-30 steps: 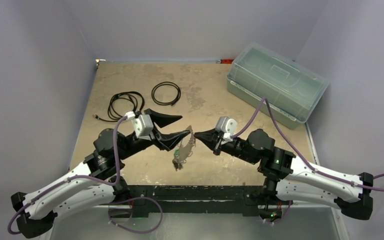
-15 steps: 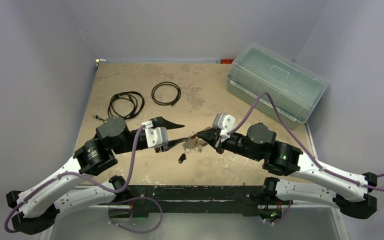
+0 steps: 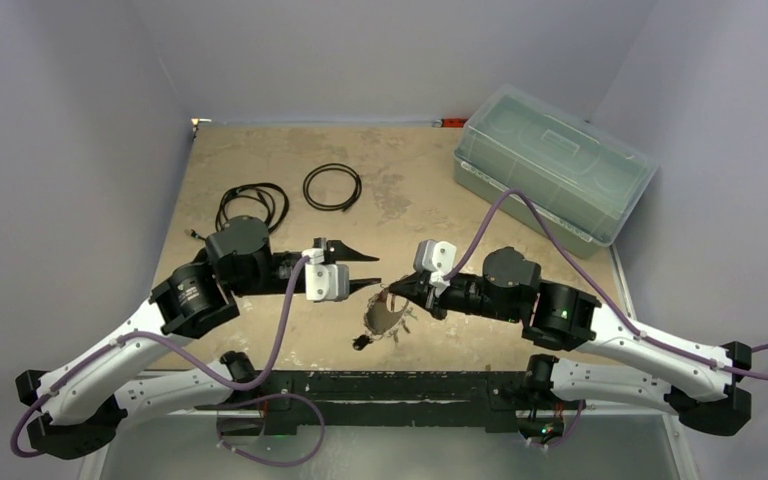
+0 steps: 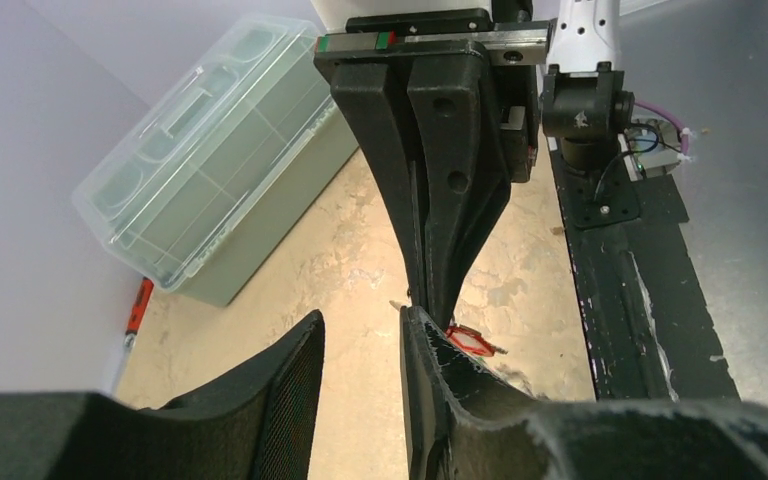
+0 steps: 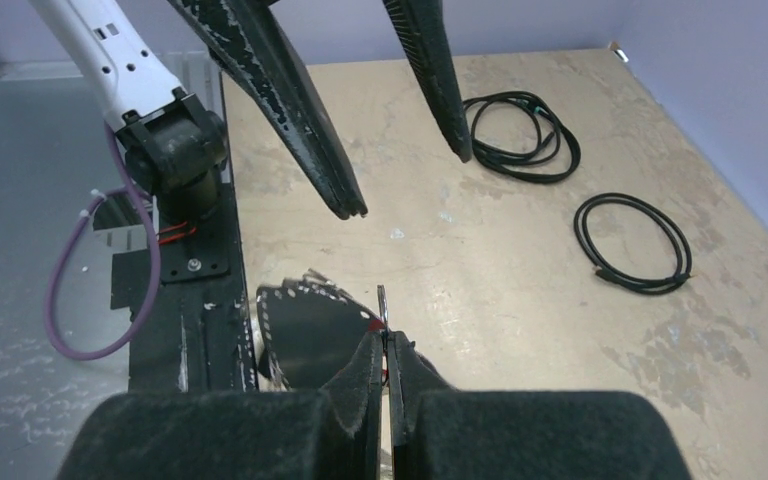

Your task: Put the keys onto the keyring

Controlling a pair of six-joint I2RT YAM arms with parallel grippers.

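Keyring (image 3: 385,313) lowered toward table's (image 3: 410,180) near edge, pinched by right gripper (image 3: 392,291), left gripper (image 3: 375,268) just left, jaws slightly apart, empty, bare room beyond.

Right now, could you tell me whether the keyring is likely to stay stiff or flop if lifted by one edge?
The keyring probably flops: its edge looks bumpy and chain-like, and pinched in the shut right gripper it hangs slack below the grip. It is thin, so likely light, and may swing when moved.
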